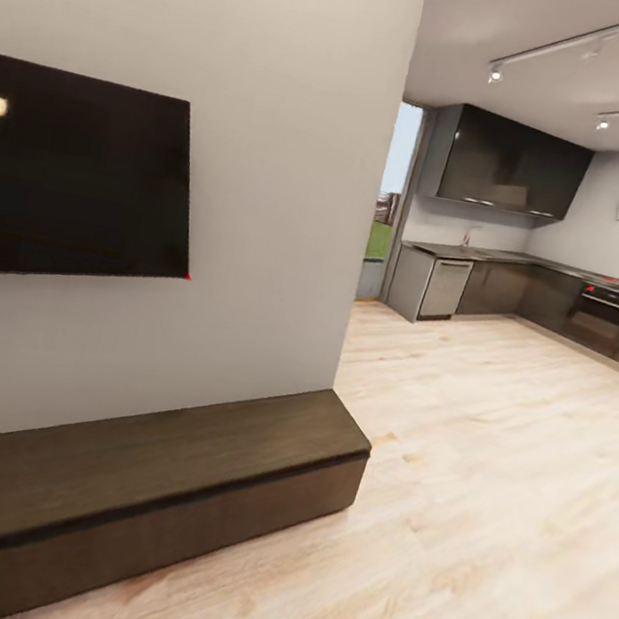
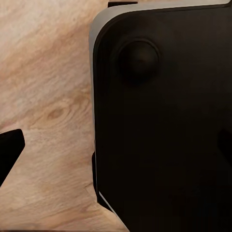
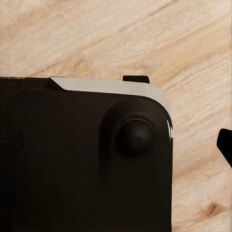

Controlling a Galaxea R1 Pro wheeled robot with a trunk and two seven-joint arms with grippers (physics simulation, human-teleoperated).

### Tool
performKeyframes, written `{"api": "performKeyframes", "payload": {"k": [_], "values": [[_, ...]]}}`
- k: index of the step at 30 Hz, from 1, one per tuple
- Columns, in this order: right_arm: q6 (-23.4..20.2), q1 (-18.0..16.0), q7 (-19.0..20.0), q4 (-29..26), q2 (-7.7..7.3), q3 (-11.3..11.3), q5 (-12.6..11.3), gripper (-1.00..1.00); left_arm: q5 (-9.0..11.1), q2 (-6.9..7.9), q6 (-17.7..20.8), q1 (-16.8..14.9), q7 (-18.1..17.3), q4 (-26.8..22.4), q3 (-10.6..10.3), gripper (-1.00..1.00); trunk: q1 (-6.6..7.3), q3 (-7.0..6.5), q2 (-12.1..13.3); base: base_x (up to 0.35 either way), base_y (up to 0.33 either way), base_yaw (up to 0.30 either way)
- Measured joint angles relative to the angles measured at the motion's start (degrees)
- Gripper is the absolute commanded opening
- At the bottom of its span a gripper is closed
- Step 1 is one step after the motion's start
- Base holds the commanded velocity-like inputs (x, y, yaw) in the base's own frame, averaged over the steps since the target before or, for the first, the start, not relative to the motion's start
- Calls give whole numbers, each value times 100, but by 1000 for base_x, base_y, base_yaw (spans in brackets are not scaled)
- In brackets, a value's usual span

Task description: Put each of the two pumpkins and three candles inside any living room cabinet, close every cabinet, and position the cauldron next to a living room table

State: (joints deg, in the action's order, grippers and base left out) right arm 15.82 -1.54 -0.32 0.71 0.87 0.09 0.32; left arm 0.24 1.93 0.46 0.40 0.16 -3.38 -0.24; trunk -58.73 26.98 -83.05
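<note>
The robot is facing a pale wall (image 1: 287,92) with a big black television (image 1: 74,177) hanging on it, and pale wood flooring (image 1: 479,502) is running off toward the grey kitchen units (image 1: 536,294) at the far end.

Below the screen, the cabinet (image 1: 150,464) is lying long and low against the wall, its dark-brown drawer fronts sitting flush. It is looking closed along the part I can see. I am guessing those wide fronts are stiff and fairly heavy, with smooth faces that offer no handle, so the dark slot under the top board seems the place to hook a finger and pull straight out, near the middle of a front so it does not rack.

Both wrist cameras are pointing down at the robot's own dark base (image 2: 164,125) over the floorboards. Only a dark sliver is poking in at each picture's edge, so I cannot tell whether either gripper is apart or together.
</note>
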Motion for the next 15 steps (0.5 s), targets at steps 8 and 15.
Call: {"api": "performKeyframes", "payload": {"k": [8, 15], "values": [[-1, 2, 1, 0, 4, 0, 6, 100, 0, 0, 1, 0, 0, 0, 0, 100, 0, 0, 0, 0, 0, 277], [-4, 1, 4, 0, 1, 0, 8, 100, 0, 0, 1, 0, 0, 0, 0, 100, 0, 0, 0, 0, 0, 277]]}}
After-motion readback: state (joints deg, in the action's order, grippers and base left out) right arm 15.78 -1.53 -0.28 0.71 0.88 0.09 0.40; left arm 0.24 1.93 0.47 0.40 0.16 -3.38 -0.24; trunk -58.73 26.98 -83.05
